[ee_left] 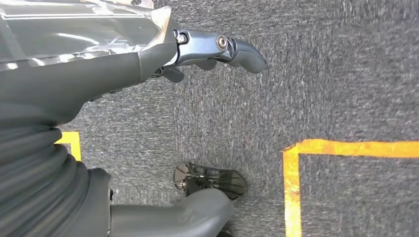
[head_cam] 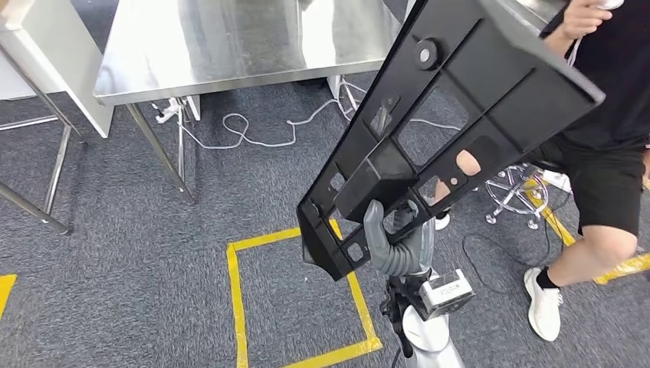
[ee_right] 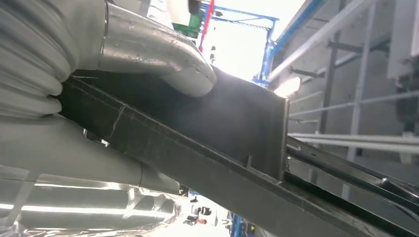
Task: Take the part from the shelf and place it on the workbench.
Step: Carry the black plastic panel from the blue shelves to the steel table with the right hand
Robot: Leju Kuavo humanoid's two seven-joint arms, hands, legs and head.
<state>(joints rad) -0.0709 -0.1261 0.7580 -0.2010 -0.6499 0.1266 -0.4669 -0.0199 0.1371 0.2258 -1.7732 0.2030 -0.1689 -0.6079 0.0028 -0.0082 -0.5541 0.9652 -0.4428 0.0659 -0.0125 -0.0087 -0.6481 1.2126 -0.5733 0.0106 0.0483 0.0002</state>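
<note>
Head view: right hand point(head_cam: 395, 241) grips black part point(head_cam: 452, 100) at lower end, carried tilted short of desk point(head_cam: 230, 46). Part rigid, long (top-heavy, likely); keep your grip firm. Left hand point(ee_left: 217, 49) holds nothing, fingers apart.

Black part point(head_cam: 460, 100) — grey carpet point(head_cam: 115, 253), yellow tape point(head_cam: 238, 307).

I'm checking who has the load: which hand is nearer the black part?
Right. The right hand grips the black part at its lower end. The left hand hangs over the carpet, holding nothing, apart from the part.
</note>
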